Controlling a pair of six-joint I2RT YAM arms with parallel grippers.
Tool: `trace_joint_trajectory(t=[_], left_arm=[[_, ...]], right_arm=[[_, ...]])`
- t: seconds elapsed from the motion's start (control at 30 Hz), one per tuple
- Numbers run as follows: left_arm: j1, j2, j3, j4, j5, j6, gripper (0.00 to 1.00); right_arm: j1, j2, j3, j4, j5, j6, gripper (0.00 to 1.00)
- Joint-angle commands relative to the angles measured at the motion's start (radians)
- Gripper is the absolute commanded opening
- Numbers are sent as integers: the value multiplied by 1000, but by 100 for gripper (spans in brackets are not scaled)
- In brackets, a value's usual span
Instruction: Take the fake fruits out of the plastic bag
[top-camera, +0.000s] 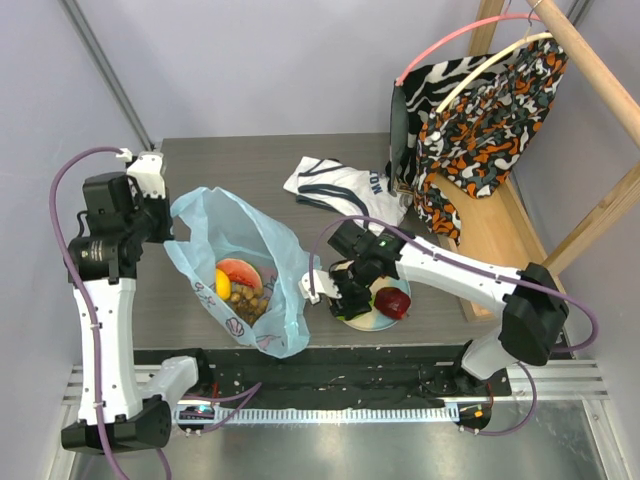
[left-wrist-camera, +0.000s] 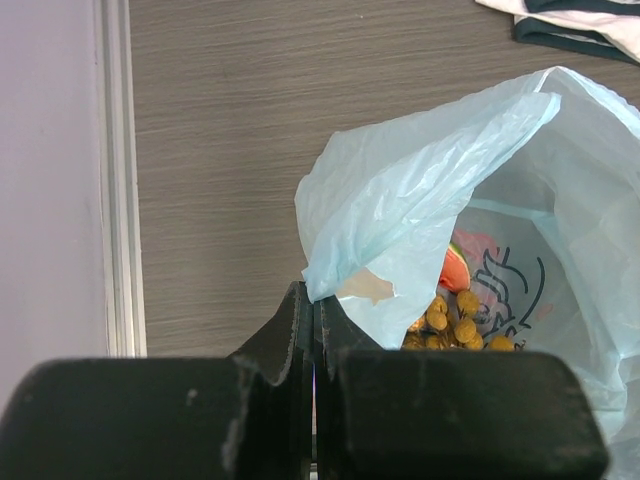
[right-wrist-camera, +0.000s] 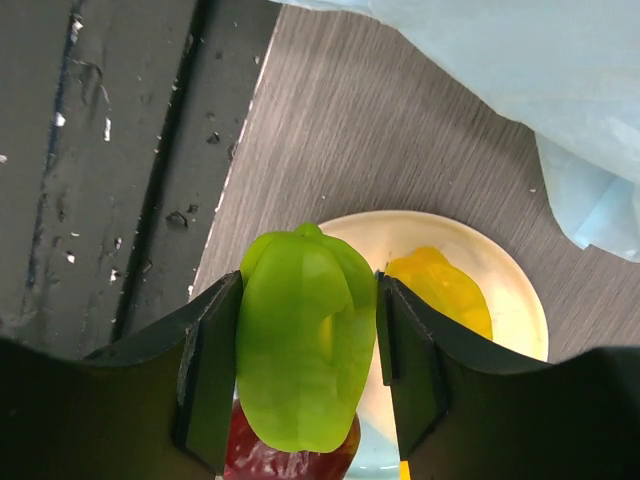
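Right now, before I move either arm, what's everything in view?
plastic bag: one, light blue, left on the table
lemon: one, yellow, in the bag
watermelon slice: one, red, in the bag
grape bunch: one, brownish, in the bag
plate: one, pale, right of the bag
apple: one, red, on the plate
yellow fruit: one, on the plate
green fruit: one, held above the plate
shirt: one, white, behind the plate
hanging garments: two, patterned, far right
left hand: shut on the bag's rim
right hand: shut on the green fruit
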Motion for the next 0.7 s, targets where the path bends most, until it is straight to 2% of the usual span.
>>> trace_joint_trajectory(t=[0.0, 0.27, 0.5, 0.67], left_arm=[[14, -36, -5, 17, 8, -10, 0], [29, -44, -3, 11, 48, -24, 0], [37, -59, -14, -3, 65, -28, 0], [43, -62, -10, -11, 93, -41, 0]], right_arm=[[8, 20, -12, 45, 57, -31, 31], [14, 56, -96, 194, 156, -46, 33], [15, 110, -95, 315, 214, 24, 34], [14, 141, -87, 337, 238, 46, 36]])
